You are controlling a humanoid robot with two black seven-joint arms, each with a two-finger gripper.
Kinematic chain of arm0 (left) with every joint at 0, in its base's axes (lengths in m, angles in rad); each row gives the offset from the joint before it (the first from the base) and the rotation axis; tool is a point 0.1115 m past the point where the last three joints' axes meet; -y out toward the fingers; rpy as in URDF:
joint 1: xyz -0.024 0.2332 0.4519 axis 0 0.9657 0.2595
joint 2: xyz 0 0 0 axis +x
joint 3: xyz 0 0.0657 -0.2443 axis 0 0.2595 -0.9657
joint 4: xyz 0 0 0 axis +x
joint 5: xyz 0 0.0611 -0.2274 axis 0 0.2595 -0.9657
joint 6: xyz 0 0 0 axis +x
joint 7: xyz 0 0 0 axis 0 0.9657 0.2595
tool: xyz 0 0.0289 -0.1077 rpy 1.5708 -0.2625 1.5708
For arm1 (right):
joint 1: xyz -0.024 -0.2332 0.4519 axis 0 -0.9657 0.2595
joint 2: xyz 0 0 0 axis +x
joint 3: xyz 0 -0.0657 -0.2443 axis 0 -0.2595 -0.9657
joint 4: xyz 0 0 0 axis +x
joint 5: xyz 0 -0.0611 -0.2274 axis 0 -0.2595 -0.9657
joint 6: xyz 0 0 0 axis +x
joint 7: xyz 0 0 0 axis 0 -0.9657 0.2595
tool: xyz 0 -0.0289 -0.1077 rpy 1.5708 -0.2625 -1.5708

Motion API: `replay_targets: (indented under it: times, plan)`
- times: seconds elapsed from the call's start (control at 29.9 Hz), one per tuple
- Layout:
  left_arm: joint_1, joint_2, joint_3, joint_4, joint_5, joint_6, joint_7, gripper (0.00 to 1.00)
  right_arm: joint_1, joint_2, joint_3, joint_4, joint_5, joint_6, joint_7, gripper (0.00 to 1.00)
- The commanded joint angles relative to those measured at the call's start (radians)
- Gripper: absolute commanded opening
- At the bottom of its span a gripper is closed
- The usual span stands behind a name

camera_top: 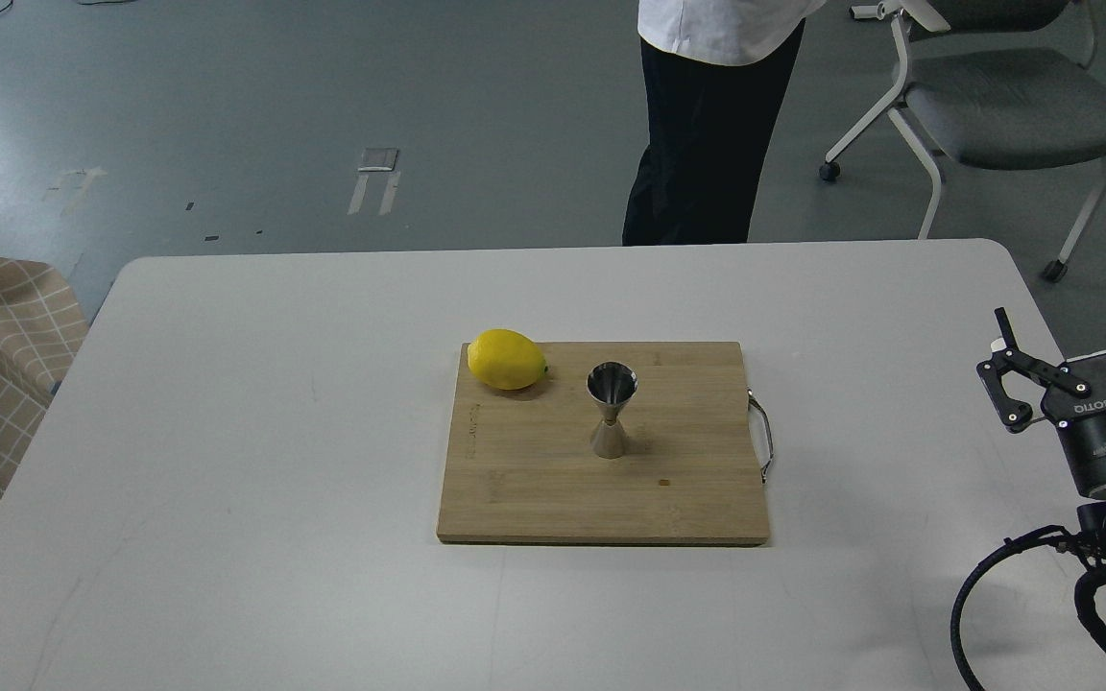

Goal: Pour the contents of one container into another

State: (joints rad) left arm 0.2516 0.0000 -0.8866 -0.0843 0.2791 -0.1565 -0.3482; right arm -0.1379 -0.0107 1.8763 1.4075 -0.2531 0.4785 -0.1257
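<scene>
On board center, jigger upright, lemon at board's far-left corner. Right gripper well right of board, fingers spread, empty; left not in view. No glass visible. Pour not started; next needs the glass found and grasped.

Bright, even overhead light; sharp focus, faint shadows.

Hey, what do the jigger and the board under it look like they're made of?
The jigger looks like polished steel: mirror-bright, with dark reflections inside its cup. The cutting board looks like bamboo or light wood, matte, with lengthwise grain strips; its side handle looks like metal wire.
</scene>
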Motion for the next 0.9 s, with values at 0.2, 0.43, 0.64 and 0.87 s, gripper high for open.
replay_targets:
  times: [0.2,0.43,0.64,0.87]
  plan:
    - [0.0,0.0,0.0,0.0,0.0,0.0,0.0,0.98,0.0,0.0,0.003,0.001,0.0,0.0,0.0,1.0]
    - [0.0,0.0,0.0,0.0,0.0,0.0,0.0,0.98,0.003,0.002,0.004,0.004,0.0,0.0,0.0,1.0]
    - [0.0,0.0,0.0,0.0,0.0,0.0,0.0,0.98,0.004,0.003,0.003,0.005,0.0,-0.001,0.0,1.0]
    - [0.0,0.0,0.0,0.0,0.0,0.0,0.0,0.98,0.004,0.005,0.003,0.004,0.0,-0.001,0.001,1.0]
